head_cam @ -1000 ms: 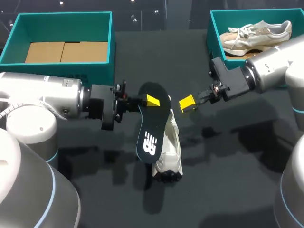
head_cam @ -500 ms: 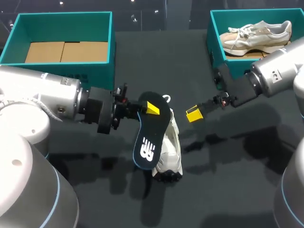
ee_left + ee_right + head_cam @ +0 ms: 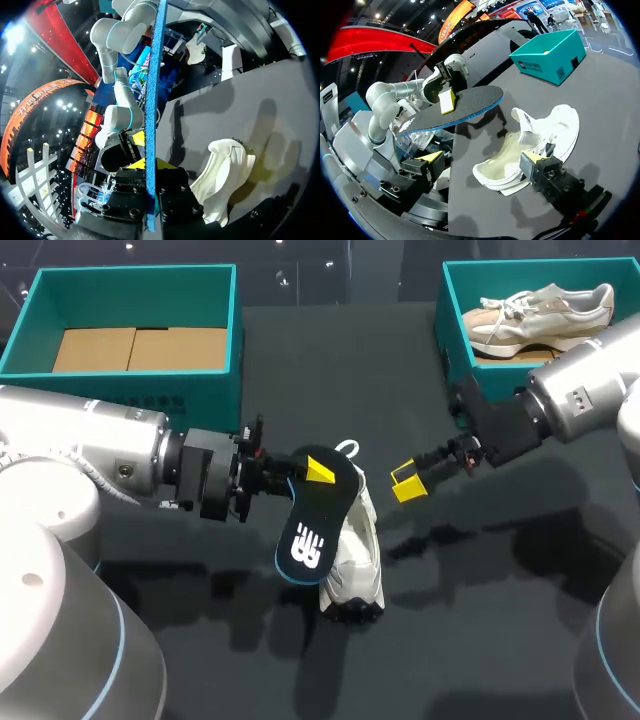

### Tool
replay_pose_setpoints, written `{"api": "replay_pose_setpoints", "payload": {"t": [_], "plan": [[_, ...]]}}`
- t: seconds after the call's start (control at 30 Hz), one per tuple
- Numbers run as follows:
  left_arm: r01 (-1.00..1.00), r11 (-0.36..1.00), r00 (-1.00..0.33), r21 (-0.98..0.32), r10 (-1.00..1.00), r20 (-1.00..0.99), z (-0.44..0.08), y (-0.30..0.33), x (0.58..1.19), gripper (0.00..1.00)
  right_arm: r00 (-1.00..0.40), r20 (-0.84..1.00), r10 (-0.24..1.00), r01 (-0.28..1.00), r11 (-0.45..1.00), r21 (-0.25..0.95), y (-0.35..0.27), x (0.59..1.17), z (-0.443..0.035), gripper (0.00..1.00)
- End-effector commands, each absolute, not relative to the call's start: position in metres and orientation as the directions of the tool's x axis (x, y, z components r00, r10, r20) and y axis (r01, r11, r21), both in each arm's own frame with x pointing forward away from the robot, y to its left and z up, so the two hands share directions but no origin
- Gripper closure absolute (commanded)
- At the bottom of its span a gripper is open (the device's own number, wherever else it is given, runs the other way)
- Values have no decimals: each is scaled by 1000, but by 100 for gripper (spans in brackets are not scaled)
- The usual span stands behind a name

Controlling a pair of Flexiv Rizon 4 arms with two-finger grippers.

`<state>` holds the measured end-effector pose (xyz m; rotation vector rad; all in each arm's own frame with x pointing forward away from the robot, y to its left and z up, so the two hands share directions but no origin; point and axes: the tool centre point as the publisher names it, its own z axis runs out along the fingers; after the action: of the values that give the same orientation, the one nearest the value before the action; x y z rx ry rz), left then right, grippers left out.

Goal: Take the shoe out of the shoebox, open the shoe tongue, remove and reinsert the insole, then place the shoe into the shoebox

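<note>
"How far along?"

"The insole [image 3: 310, 530] is out, pinched by the left gripper [image 3: 318, 472] over the shoe [image 3: 355, 560] on the table [image 3: 480, 620]. The right gripper [image 3: 405, 483] gapes empty. The tongue [image 3: 525, 120] seems open, I think. Reinserting and boxing remain."

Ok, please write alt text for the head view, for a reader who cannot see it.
The left arm's tool holds a black insole over a white shoe on the dark table, while the right arm's tool is open beside them. The teal box at the far right holds a second shoe.
</note>
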<state>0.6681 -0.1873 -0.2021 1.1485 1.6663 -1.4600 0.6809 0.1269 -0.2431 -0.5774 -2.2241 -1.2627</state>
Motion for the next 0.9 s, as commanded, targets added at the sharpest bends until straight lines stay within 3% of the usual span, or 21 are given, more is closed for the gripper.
{"api": "replay_pose_setpoints", "payload": {"t": [0.03,0.2,0.37,0.47,0.77,0.83,0.9], "plan": [[834,-6,-539,-551,195,-819,-198,-173,648,100,-841,517,158,517,514,685,127,667,-236,0],[712,-54,-682,-701,188,-707,-196,-169,627,100,-889,426,169,445,536,717,126,662,-244,0],[628,-97,-756,-772,159,-635,-188,-163,607,100,-920,359,158,379,598,706,127,654,-252,0],[729,-69,-664,-681,171,-728,-178,-158,600,100,-922,358,145,366,626,688,128,653,-254,0],[727,-61,-666,-684,177,-724,-180,-161,598,100,-922,358,145,366,626,688,128,653,-254,0],[712,-51,-683,-700,183,-707,-184,-163,594,100,-953,290,82,269,666,696,132,650,-261,0],[687,-47,-708,-725,180,-682,-187,-164,590,100,-958,276,77,253,682,687,130,646,-271,0]]}}
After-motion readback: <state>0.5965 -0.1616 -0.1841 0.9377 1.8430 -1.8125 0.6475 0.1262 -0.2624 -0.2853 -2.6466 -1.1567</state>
